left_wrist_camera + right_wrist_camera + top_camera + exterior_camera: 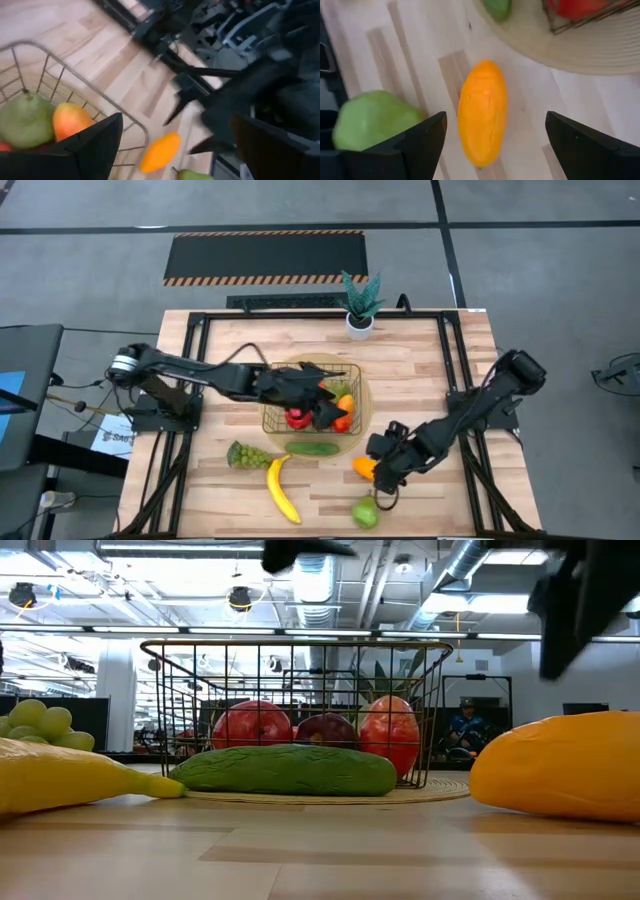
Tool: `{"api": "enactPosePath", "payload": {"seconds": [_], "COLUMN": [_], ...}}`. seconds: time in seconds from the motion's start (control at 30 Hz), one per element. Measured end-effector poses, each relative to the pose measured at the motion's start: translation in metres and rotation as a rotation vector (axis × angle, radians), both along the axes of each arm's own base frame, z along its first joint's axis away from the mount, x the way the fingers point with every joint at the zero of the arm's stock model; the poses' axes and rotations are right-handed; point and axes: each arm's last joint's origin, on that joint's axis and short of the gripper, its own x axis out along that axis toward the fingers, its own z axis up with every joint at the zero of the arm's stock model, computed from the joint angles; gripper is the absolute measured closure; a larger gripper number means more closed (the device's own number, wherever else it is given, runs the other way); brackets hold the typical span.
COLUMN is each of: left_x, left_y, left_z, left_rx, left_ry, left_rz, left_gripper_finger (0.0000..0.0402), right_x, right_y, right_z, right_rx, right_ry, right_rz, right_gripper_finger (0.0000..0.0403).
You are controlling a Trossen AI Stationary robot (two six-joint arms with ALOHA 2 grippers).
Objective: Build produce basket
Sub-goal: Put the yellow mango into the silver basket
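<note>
The right gripper (492, 150) hovers wide open over the orange fruit (482, 111) beside the basket (312, 398) — it should straddle the fruit's narrow middle, then close, while the open, empty left gripper (175, 145) sits over the basket.

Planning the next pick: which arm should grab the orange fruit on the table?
Right. The right gripper hangs open just above the orange fruit, fingers either side. The left gripper is over the basket, farther off.

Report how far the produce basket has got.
Done: several pieces lie in the basket. In hand: right gripper open over the orange piece; left gripper open above the basket. Left: grapes, banana, cucumber, pear.
</note>
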Motion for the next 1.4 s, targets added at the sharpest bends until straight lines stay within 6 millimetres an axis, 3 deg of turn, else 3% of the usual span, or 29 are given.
{"api": "enactPosePath", "payload": {"seconds": [0.23,0.47,0.73,0.87,1.03,1.2,1.4], "left_x": [-0.04,-0.06,-0.07,-0.073,-0.075,-0.077,-0.081], "left_y": [-0.03,-0.056,-0.079,-0.085,-0.089,-0.092,-0.088], "left_z": [0.04,0.048,0.048,0.049,0.05,0.061,0.074], "left_rx": [0.091,0.145,0.171,0.18,0.178,0.203,0.26], "left_ry": [-0.119,-0.147,-0.159,-0.169,-0.182,-0.268,-0.401], "left_rz": [0.004,0.041,0.026,0.025,0.009,-0.06,-0.113], "left_gripper_finger": [0.005,0.005,0.005,0.005,0.005,0.005,0.005], "right_x": [0.015,0.021,0.02,0.017,0.011,-0.001,-0.019], "right_y": [0.011,0.016,0.016,0.014,0.006,-0.006,-0.022], "right_z": [-0.04,-0.07,-0.072,-0.058,-0.022,0.033,0.103], "right_rx": [0.038,0.039,0.053,0.074,0.117,0.149,0.162], "right_ry": [0.131,0.229,0.256,0.225,0.106,-0.173,-0.62], "right_rz": [0.055,0.071,0.034,0.034,-0.007,-0.096,-0.15], "right_gripper_finger": [0.0045,0.0049,0.0154,0.0203,0.0195,0.0165,0.0173]}}
